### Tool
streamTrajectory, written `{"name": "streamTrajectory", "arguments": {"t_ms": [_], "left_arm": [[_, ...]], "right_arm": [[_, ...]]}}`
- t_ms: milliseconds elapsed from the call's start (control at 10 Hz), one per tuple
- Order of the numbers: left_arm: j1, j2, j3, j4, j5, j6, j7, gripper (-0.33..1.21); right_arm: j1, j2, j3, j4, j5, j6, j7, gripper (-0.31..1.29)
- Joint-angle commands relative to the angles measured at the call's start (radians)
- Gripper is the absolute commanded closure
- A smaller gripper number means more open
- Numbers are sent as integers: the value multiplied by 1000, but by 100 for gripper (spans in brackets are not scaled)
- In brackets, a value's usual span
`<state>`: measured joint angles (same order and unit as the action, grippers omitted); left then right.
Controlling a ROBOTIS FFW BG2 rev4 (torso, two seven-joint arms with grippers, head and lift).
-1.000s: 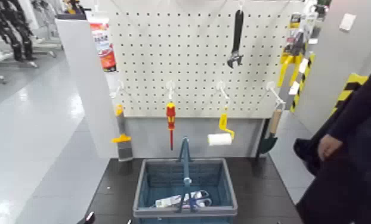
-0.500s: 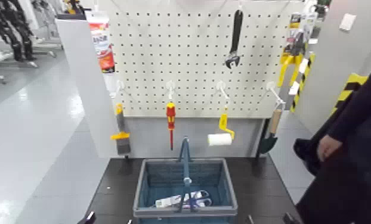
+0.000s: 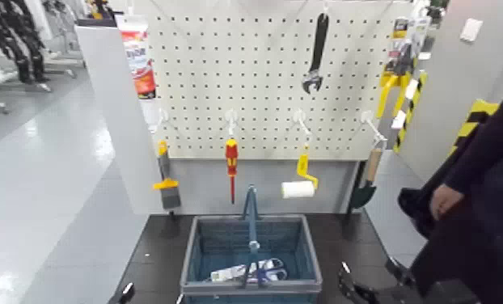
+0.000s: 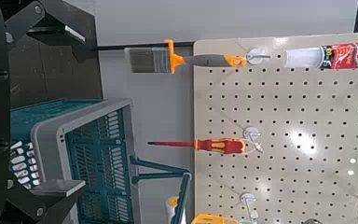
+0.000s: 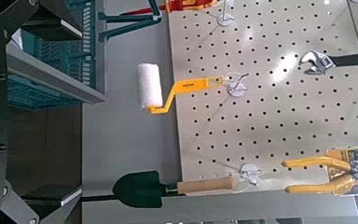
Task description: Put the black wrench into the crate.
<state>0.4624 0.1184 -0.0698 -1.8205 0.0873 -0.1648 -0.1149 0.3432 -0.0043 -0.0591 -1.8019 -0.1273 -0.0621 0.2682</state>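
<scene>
Head view, right hand (image 3: 374,283) newly risen beside the crate (image 3: 251,259), spread open, black wrench (image 3: 317,52) hanging.

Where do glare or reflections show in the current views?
Head view: bright ceiling-light reflections on the floor; left wrist view: a bright glare spot on the pegboard; right wrist view: a similar patch on the board, near the wrench.

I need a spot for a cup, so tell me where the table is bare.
Bare table lies left of the crate, and right of it, behind the right gripper. Inside the crate, a packet and another item crowd the near end.
</scene>
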Motion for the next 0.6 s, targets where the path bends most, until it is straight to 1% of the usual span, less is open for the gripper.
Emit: {"name": "streamTrajectory", "arguments": {"t_ms": [100, 300, 500, 600], "left_arm": [[-22, -2, -13, 10, -3, 11, 0, 21], [-41, 0, -25, 18, -6, 14, 1, 21], [-42, 1, -27, 20, -6, 14, 1, 21], [-44, 1, -30, 20, -4, 16, 1, 21]], "right_arm": [[-84, 0, -7, 33, -12, 27, 29, 15], [-161, -3, -21, 53, -12, 42, 52, 15], [-239, -11, -21, 81, -14, 51, 71, 15], [-280, -16, -19, 92, -14, 73, 91, 15]]}}
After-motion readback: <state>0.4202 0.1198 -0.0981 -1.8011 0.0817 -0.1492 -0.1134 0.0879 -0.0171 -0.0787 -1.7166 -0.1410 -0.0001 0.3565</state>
